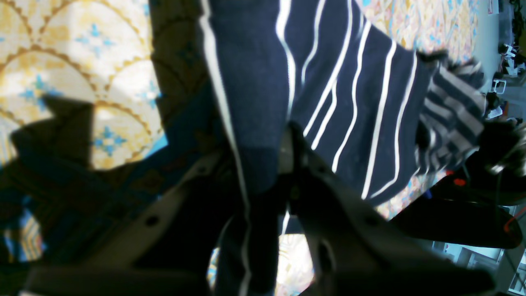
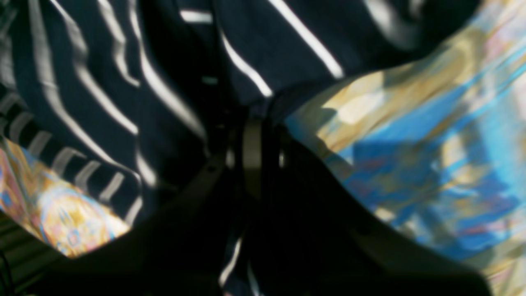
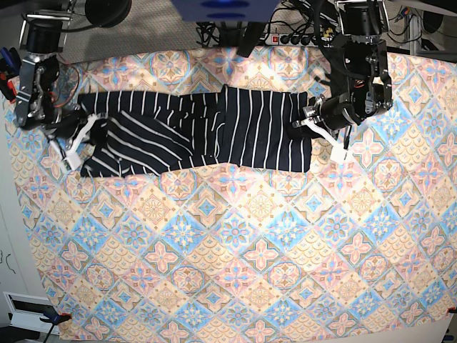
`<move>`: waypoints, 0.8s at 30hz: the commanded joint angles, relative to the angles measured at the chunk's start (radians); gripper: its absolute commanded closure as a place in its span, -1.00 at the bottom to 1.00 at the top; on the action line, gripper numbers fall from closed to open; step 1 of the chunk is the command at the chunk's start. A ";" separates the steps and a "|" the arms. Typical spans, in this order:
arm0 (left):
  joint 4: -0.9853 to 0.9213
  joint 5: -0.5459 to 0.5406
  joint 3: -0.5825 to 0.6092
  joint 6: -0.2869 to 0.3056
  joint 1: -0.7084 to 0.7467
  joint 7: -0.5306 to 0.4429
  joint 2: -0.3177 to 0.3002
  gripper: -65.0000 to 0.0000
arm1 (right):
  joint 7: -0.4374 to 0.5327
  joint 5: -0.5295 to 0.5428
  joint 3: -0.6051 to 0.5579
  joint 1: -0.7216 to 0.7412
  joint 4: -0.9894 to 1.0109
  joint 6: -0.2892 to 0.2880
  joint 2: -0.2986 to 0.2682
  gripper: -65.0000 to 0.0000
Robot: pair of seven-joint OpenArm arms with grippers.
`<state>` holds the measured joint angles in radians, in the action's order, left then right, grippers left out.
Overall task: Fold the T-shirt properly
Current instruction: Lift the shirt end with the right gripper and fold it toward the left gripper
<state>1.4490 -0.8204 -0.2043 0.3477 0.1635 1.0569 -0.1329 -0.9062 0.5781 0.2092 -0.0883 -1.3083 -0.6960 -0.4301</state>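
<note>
While both grippers (image 3: pixel 308 120) (image 3: pixel 87 128) pinch the T-shirt (image 3: pixel 200 132), only patterned tablecloth (image 3: pixel 235 250) surrounds it.

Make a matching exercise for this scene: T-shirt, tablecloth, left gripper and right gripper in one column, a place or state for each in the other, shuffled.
Things:
1. T-shirt
2. tablecloth
3. left gripper
4. right gripper

Descriptions:
A. shut on fabric at the base view's left end of the shirt
B. pastel floral tiles, covering the table
C. dark navy with thin white stripes, lying stretched out
D. shut on fabric at the base view's right end of the shirt

Pairs: 1-C, 2-B, 3-D, 4-A
</note>
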 commanded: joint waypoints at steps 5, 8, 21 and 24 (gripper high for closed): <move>0.012 -0.020 -0.001 0.006 -0.006 -0.080 0.014 1.00 | -0.058 0.003 0.034 0.035 -0.092 -0.002 -0.017 0.99; -0.004 -0.020 -0.001 0.006 -0.012 -0.079 0.026 1.00 | -0.066 0.004 0.028 0.029 -0.153 -0.002 -0.017 0.99; -0.049 -0.021 0.045 0.006 -0.034 -0.079 0.036 1.00 | -0.066 0.105 -0.192 0.028 -0.472 -0.002 -0.022 0.99; -0.049 -0.021 0.045 0.006 -0.034 -0.079 0.036 1.00 | -0.066 0.102 -0.253 0.035 -0.520 -0.002 -0.022 0.99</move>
<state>1.3861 -0.8200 -0.1574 0.3447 0.1410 0.9844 -0.0944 -0.9977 0.6579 -0.0483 -0.0692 -1.8076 -0.6956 -0.4385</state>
